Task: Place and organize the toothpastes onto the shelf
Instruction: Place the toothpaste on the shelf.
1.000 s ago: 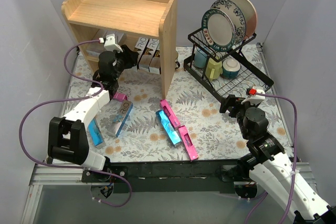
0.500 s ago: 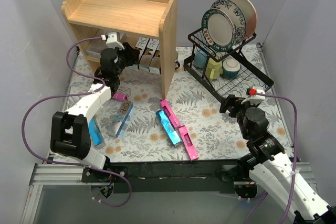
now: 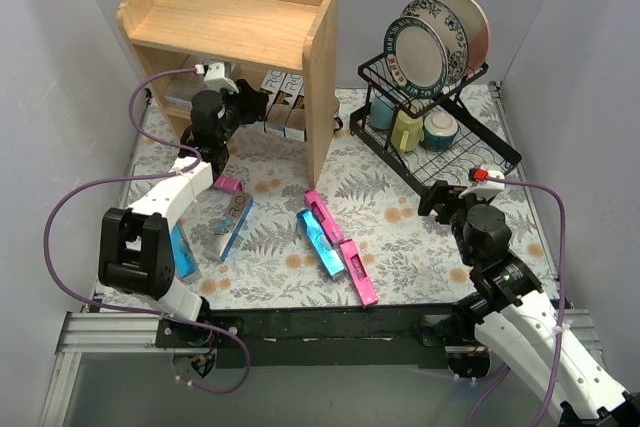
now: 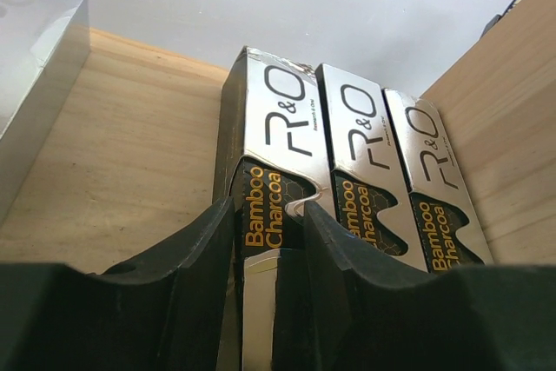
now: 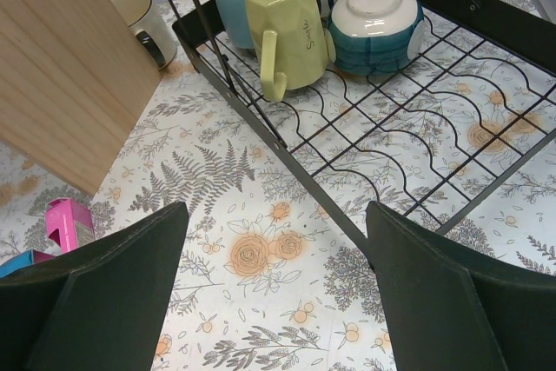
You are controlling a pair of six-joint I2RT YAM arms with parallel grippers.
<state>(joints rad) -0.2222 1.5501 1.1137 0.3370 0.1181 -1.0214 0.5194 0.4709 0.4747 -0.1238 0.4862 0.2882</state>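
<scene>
Left arm setting a carton on the shelf's lower tier, by the look of it.
Shelf (image 3: 322,87): big, pale wood, smooth boards, solid sides. Floral mat (image 3: 400,217) carries about 6 loose toothpastes (image 3: 355,269), glossy pink, teal and silver boxes. Held carton (image 4: 274,128): slim rectangular silver-and-black card, on the lower tier touching 2 matching cartons (image 4: 360,154); likely light, stiff but crushable, slick, so pinch the narrow sides near 1 end. Left gripper (image 4: 268,232) is clamped on it; right gripper (image 5: 274,241) hangs fingers wide apart, holding nothing.
</scene>
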